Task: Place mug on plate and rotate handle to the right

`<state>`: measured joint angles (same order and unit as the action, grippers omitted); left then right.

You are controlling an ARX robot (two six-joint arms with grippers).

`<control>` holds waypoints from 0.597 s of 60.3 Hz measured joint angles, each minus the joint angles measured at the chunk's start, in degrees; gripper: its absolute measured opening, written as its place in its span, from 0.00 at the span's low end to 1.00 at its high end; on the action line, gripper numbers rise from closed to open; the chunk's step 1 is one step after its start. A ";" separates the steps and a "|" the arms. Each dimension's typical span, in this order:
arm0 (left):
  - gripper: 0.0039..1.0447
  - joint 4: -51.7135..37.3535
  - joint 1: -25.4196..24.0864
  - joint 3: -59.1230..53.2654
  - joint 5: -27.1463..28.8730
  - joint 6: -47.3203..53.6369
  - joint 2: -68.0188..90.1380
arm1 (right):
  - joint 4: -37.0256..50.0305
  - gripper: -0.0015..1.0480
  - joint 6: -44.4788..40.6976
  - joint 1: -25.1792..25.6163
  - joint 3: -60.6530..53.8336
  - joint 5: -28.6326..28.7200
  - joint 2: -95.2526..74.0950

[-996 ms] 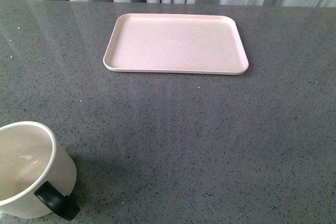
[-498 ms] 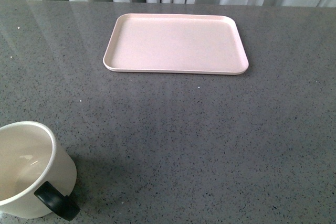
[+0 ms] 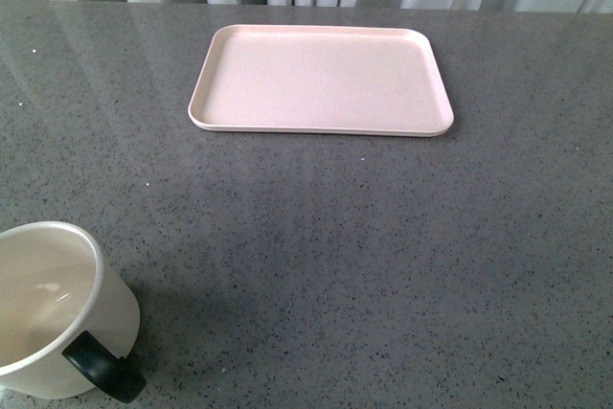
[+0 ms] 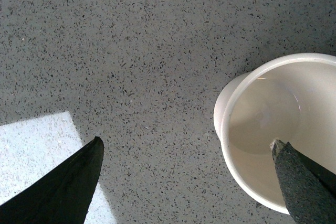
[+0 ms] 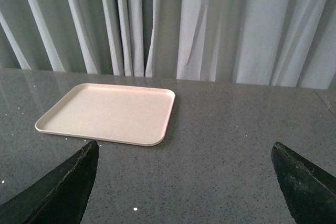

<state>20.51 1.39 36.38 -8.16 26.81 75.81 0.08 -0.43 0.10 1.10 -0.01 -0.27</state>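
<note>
Worktop point(image 3: 383, 265) carries the plate point(image 3: 321, 79) at its far side; mug point(image 3: 57, 304) stands well apart, near left, handle point(image 3: 103, 368) toward the robot. Both tools, left gripper point(image 4: 186, 141) and right gripper point(image 5: 185, 144), gape wide, empty. Step in hand — approach; next, straddle the mug wall and close

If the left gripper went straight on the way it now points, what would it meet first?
Likely the mug: one finger of the open left gripper hangs over its mouth, the other over bare table. Depth is unclear; it might catch the rim or pass inside.
</note>
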 joint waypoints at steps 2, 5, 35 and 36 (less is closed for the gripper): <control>0.91 0.07 0.00 0.20 -0.11 0.02 0.33 | 0.00 0.91 0.02 0.00 0.00 0.00 0.00; 0.91 0.11 0.00 0.61 -0.39 0.24 1.05 | 0.00 0.91 0.00 0.00 0.00 0.00 0.00; 0.91 -0.42 1.22 1.64 -1.33 0.85 6.49 | 0.00 0.91 0.02 0.00 0.00 0.00 0.00; 0.91 -0.55 1.31 1.73 -1.31 0.85 6.80 | 0.00 0.91 0.00 0.00 0.00 0.00 0.00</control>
<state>19.97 2.70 38.11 -9.48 27.66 82.61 0.08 -0.43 0.10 1.10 -0.01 -0.27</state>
